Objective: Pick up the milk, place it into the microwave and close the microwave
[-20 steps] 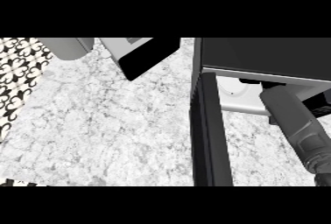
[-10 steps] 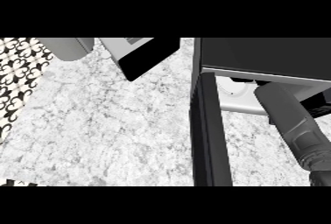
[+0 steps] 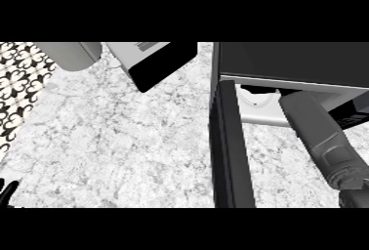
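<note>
The microwave [image 3: 288, 61] stands at the right with its door [image 3: 232, 146] swung open toward me, seen edge-on as a black bar. My right forearm [image 3: 317, 132] reaches from the lower right into the opening. Its hand is hidden under the microwave's top. Just left of the arm's end, a white shape [image 3: 256, 101] shows inside the cavity; I cannot tell whether it is the milk. My left hand [image 3: 6, 191] shows only as black fingertips pointing up at the lower left edge, resting open.
A black and white box-like appliance [image 3: 155, 63] lies at the back of the marble counter [image 3: 115, 146]. A grey rounded object [image 3: 69, 53] sits at the back left. A black-and-white patterned surface [image 3: 18, 88] runs along the left edge.
My right forearm has slid a little up and to the left, deeper into the microwave. The door has barely moved, and the left hand's fingertips have come into view.
</note>
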You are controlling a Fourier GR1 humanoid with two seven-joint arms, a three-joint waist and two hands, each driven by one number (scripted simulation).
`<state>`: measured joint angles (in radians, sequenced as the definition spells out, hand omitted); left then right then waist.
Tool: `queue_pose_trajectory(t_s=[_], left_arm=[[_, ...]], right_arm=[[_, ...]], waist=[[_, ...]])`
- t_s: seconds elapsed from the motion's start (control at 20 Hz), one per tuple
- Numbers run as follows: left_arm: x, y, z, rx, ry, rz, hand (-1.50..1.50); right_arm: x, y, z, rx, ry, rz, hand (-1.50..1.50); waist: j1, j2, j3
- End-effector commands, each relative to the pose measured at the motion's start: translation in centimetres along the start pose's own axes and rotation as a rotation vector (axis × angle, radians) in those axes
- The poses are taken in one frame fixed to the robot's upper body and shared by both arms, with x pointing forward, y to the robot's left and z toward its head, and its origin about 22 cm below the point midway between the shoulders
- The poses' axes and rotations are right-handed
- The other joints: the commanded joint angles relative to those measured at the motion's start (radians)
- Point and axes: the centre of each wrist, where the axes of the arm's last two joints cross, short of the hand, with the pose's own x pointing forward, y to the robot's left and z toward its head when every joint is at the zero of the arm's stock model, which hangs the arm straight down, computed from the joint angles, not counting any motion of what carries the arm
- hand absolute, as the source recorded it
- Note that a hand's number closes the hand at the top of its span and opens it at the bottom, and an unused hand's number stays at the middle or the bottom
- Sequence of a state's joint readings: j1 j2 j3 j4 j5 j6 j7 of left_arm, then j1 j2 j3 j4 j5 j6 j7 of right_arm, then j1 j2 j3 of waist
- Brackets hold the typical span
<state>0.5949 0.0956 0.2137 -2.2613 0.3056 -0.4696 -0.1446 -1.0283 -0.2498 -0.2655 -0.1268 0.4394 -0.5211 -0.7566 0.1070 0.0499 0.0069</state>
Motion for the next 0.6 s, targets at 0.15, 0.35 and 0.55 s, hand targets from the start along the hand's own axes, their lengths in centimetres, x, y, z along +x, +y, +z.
queue_pose_trajectory(t_s=[0.15, 0.35, 0.55], left_arm=[[-0.5, -1.7, -1.4, -0.074, -0.035, 0.033, -1.5], [-0.8, -2.9, -2.6, -0.088, -0.046, 0.044, -1.5], [-0.7, -4.1, -2.8, -0.132, -0.004, 0.067, 1.5]], right_arm=[[-0.9, 1.3, 2.1, 0.011, 0.019, -0.254, -1.5], [-1.1, 2.6, 3.5, 0.045, 0.025, -0.386, -1.5], [-3.0, 0.8, 4.4, 0.074, 0.093, -0.453, -1.5]], waist=[[-0.034, -0.013, -0.001], [-0.05, -0.02, -0.002], [-0.064, -0.031, -0.004]])
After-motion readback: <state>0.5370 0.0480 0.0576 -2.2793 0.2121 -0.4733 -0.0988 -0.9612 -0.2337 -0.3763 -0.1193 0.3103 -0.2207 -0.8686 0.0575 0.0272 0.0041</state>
